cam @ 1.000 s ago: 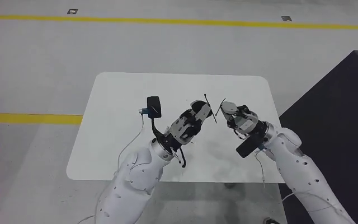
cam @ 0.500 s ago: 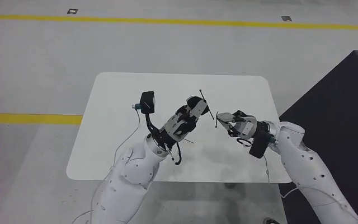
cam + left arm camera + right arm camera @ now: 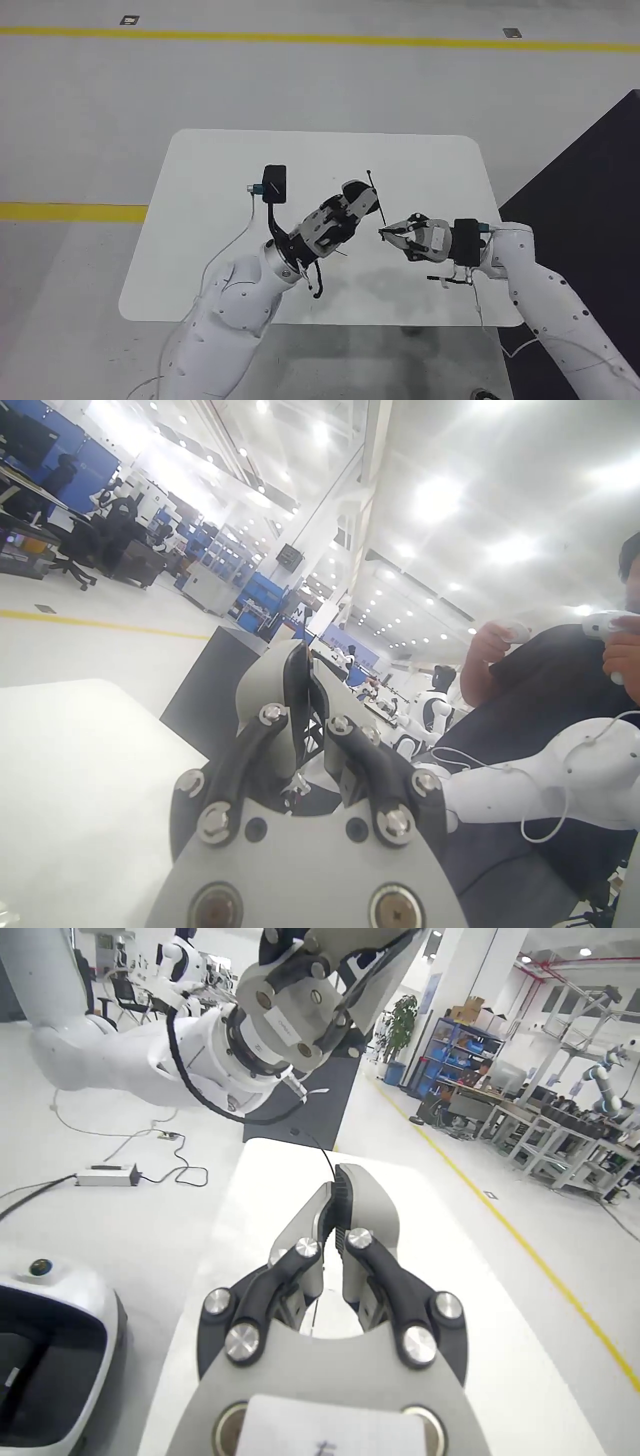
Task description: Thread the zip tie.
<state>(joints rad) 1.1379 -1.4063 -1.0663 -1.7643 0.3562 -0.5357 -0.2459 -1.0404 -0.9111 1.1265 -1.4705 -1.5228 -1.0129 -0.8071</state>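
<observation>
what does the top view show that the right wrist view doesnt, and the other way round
Top view: the white table in full outline and both arms from above, with the left gripper holding a black strip that pokes past its fingertips.
Right wrist view: up close, the right gripper is shut on a thin zip tie that curves out beyond its ridged pads.
Both: the two grippers face each other above the table, close but apart.
</observation>
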